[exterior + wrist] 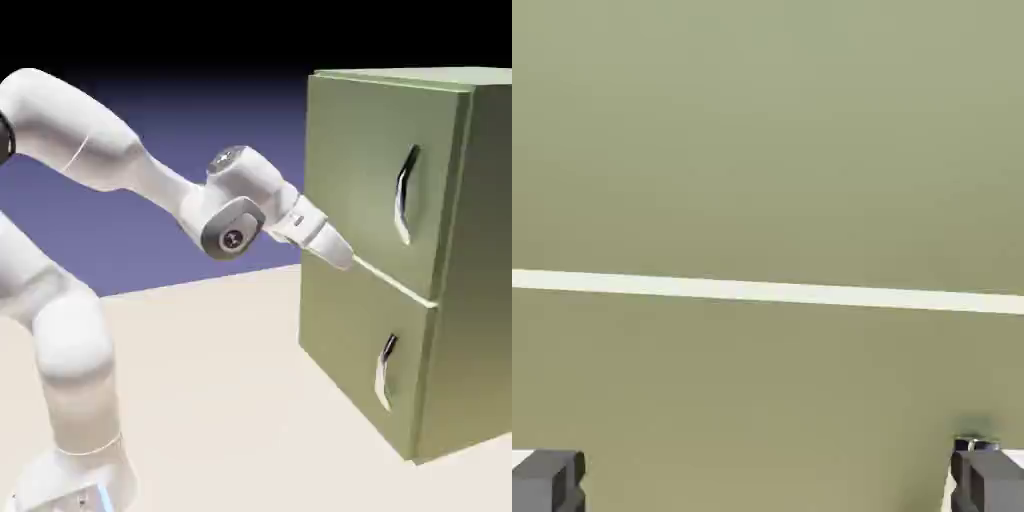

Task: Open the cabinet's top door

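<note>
The top door (375, 180) sits flush in the front of the cabinet (470, 300), which stands on the tabletop (220, 400) at the right of the exterior view. We see its curved silver-and-black handle (404, 195) toward the door's right side, untouched, and the pale seam (395, 283) that parts it from the lower door (360, 365).

We judge the step in hand to be the approach: the door is not yet opened and nothing is gripped. Our end effector (340, 255) hangs just before the cabinet's front, low on the top door's left part and close to the seam, well apart from the handle. In the hand view the two grey fingertips (547, 482) stand far apart at the bottom corners with only olive panel and the seam's pale line (768, 291) between them, so the fingers are spread wide and empty.

The next move, as we read it, calls for carrying the end effector up and to the exterior view's right, until the handle lies between the spread fingers, then closing on it before any pull. Whether the tips already touch the panel we cannot tell.
</note>
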`<action>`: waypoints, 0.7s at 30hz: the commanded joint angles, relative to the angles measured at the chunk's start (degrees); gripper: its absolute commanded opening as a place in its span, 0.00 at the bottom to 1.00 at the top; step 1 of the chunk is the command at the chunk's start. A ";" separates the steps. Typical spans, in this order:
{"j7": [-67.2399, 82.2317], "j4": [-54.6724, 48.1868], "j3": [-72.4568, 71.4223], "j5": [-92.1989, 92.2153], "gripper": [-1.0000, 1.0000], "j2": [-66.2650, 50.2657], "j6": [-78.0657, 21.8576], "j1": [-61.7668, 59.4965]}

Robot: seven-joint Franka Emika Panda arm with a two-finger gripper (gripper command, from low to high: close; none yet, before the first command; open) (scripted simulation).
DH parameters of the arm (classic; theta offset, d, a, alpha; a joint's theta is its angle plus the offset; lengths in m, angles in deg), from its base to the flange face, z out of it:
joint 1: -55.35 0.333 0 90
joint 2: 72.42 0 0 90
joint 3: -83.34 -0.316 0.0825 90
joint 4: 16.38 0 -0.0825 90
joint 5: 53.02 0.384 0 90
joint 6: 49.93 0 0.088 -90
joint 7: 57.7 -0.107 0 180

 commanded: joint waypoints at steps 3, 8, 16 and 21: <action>-5.04 -0.97 2.98 -7.48 1.00 1.62 -0.48 2.48; -13.43 -2.58 7.95 -19.94 1.00 4.32 -1.27 6.61; -26.85 -5.15 15.90 -39.87 1.00 8.65 -2.54 13.21; -35.24 -6.76 20.86 -52.33 1.00 11.35 -3.33 17.34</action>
